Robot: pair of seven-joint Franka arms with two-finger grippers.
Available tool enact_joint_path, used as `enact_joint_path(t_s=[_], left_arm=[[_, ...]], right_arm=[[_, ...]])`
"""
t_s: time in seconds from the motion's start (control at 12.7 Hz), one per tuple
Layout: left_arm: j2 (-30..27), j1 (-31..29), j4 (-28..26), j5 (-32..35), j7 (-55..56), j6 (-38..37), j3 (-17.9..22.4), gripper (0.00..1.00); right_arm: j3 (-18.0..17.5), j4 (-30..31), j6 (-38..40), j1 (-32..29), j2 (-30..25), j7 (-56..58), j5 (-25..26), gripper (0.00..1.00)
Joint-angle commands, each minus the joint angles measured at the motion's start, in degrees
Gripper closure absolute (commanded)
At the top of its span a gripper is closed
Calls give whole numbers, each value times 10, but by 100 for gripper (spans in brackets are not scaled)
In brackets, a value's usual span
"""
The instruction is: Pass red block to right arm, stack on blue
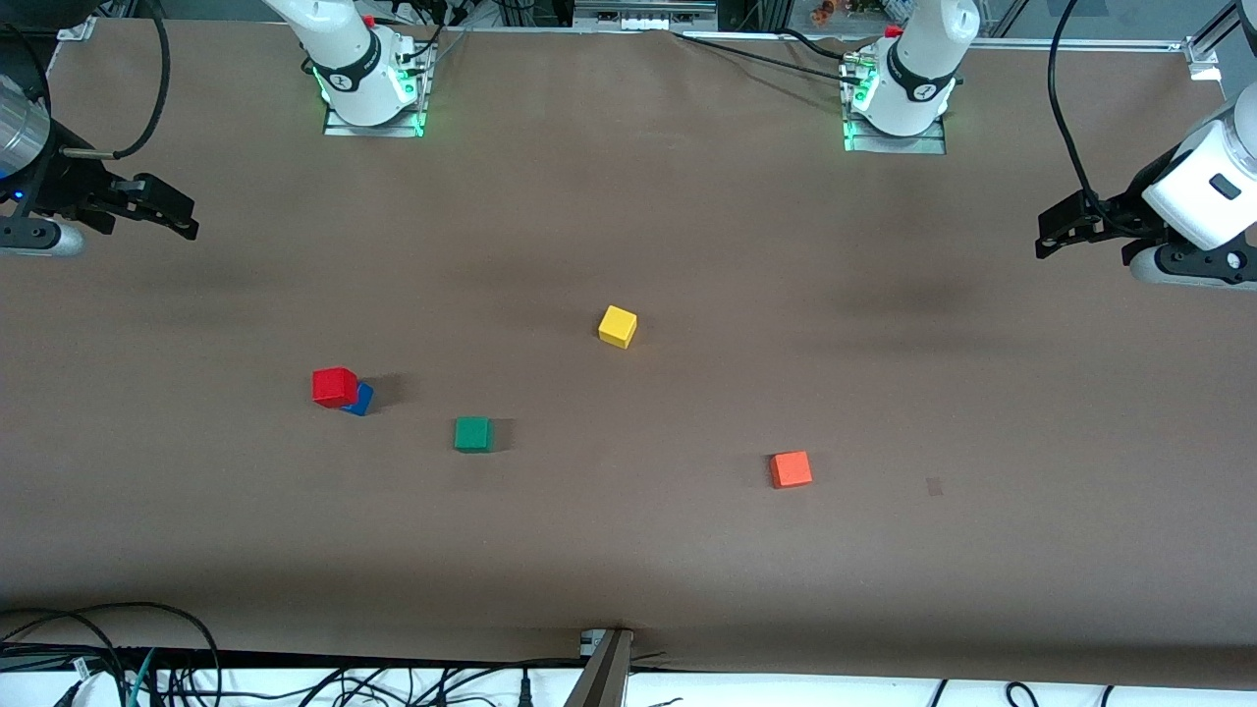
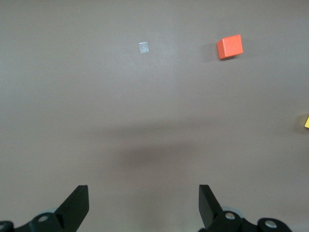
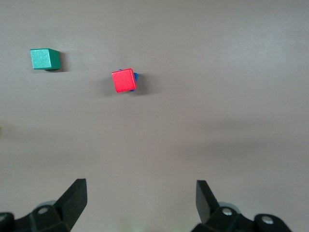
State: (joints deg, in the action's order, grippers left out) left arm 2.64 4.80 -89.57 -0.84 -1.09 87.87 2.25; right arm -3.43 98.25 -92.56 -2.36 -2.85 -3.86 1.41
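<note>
The red block [image 1: 334, 386] sits on top of the blue cube [image 1: 360, 400], shifted a little off centre, toward the right arm's end of the table. The right wrist view shows the red block [image 3: 124, 80] with only a sliver of the blue cube [image 3: 135, 76] peeking out. My right gripper [image 1: 167, 208] hangs open and empty high over bare table at its own end. At the other end my left gripper [image 1: 1065, 228] is open too, with nothing between its fingers, high over bare table.
A green cube [image 1: 472, 433] lies beside the stack, slightly nearer the front camera. A yellow cube [image 1: 618, 326] sits mid-table. An orange-red cube [image 1: 791, 468] lies toward the left arm's end, with a small grey mark [image 1: 934, 486] beside it.
</note>
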Motion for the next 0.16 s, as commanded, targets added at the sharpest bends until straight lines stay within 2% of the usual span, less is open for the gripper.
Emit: enact_joint_path(t_s=[0.0, 0.08], left_arm=[[3, 0, 10, 5, 4, 2, -2, 0], [3, 0, 11, 5, 4, 3, -2, 0]], right_arm=[[-11, 7, -7, -9, -9, 1, 4, 0], [-11, 6, -8, -8, -8, 1, 8, 0]])
